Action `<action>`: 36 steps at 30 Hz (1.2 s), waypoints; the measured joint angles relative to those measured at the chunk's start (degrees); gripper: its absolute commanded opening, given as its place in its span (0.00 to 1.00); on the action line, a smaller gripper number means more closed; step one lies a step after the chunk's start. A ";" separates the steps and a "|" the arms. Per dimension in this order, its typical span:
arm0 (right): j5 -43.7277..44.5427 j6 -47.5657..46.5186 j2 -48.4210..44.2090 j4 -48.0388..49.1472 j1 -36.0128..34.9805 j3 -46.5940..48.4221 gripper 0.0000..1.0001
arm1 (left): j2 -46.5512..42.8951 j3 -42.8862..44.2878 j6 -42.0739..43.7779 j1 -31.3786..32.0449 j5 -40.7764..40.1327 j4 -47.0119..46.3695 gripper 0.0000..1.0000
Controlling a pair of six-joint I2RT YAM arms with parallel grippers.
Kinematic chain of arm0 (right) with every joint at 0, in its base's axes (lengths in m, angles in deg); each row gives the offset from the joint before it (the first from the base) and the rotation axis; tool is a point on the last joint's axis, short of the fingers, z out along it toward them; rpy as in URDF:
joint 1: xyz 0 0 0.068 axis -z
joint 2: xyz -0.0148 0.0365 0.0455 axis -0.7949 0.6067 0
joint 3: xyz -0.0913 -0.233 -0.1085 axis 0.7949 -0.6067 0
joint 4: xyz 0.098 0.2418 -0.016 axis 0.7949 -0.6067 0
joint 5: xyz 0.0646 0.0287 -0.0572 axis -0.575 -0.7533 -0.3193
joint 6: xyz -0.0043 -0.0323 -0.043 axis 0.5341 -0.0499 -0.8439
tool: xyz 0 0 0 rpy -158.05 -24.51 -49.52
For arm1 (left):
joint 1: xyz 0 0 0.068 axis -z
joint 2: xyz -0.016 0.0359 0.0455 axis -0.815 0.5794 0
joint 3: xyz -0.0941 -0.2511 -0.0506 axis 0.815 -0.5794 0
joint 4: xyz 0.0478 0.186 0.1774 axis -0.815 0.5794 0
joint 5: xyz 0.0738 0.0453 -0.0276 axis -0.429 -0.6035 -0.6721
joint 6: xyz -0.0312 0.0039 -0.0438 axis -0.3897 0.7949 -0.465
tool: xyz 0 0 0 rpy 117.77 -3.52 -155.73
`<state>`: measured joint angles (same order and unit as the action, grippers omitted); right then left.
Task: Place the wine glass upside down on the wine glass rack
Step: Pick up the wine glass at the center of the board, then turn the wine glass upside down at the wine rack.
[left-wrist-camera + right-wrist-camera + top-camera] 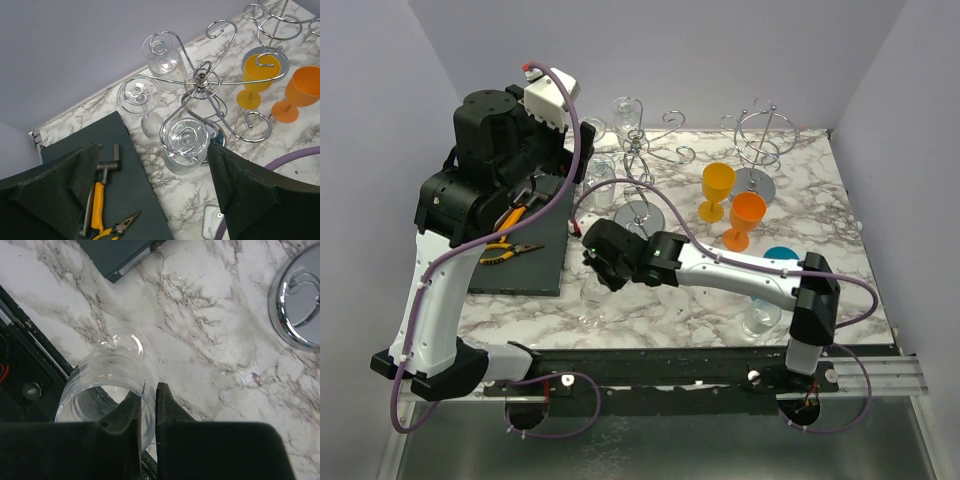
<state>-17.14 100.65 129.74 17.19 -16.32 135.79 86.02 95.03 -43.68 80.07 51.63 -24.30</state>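
Observation:
A clear wine glass [95, 382] stands near the table's front edge, left of centre [592, 298]. My right gripper [148, 387] is shut on its rim, one finger inside the bowl and one outside, pinching the wall. In the top view the right gripper [596, 268] reaches left over the glass. The chrome wine glass rack [201, 81] with spiral arms stands at the back [642, 152], with three clear glasses hanging upside down on it. My left gripper [150, 200] hovers high above the rack, open, with nothing between its fingers.
A dark mat [525, 255] at the left holds yellow-handled pliers [510, 250] and a hammer [100, 192]. Two orange glasses [717, 190] [745, 220] stand right of the rack. A second chrome rack [760, 140] is at the back right. A clear glass [760, 318] stands by the right arm.

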 measured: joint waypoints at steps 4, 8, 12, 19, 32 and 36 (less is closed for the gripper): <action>2.86 -0.98 -7.21 0.31 0.02 -5.20 0.00 | 0.00 0.02 -0.02 0.00 0.00 -0.11 0.99; 6.78 -1.53 -16.35 2.03 0.02 -9.68 0.00 | 0.04 0.81 -0.22 0.00 0.02 -0.37 0.99; 11.85 -1.40 -25.14 4.85 0.96 -14.69 0.00 | -0.04 1.81 -0.22 0.00 0.20 -1.33 0.99; 16.52 0.15 -35.93 10.67 5.40 -22.29 0.00 | -0.22 1.86 0.46 0.00 1.97 -2.80 0.99; 15.98 2.12 -53.92 10.95 5.22 -21.62 0.00 | -2.36 -4.55 0.90 0.00 13.20 -0.35 0.99; 17.29 1.42 -54.36 13.07 5.22 -18.84 0.00 | -2.36 -5.70 0.61 0.00 17.81 1.16 0.99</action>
<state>0.15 102.07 75.38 30.26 -11.10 116.95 83.66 89.32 -43.06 80.07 69.44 -23.15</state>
